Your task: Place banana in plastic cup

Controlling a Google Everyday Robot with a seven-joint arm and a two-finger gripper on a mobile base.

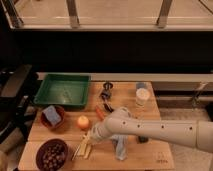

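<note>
The banana (84,145) lies pale yellow and slightly curved on the wooden table, at front left of centre. My gripper (95,134) comes in from the right on a white arm and sits right at the banana's upper end. The arm's end covers the place where they meet. The plastic cup (142,97), a small translucent whitish tumbler, stands upright at the back right of the table, well apart from the gripper.
A green tray (62,90) sits at back left. A dark bowl with a blue block (51,117) and a dark bowl of brown pieces (51,155) stand on the left. A round orange fruit (83,121), a carrot (100,114), a dark tool (106,92) and a grey-blue cloth (120,148) lie near the arm.
</note>
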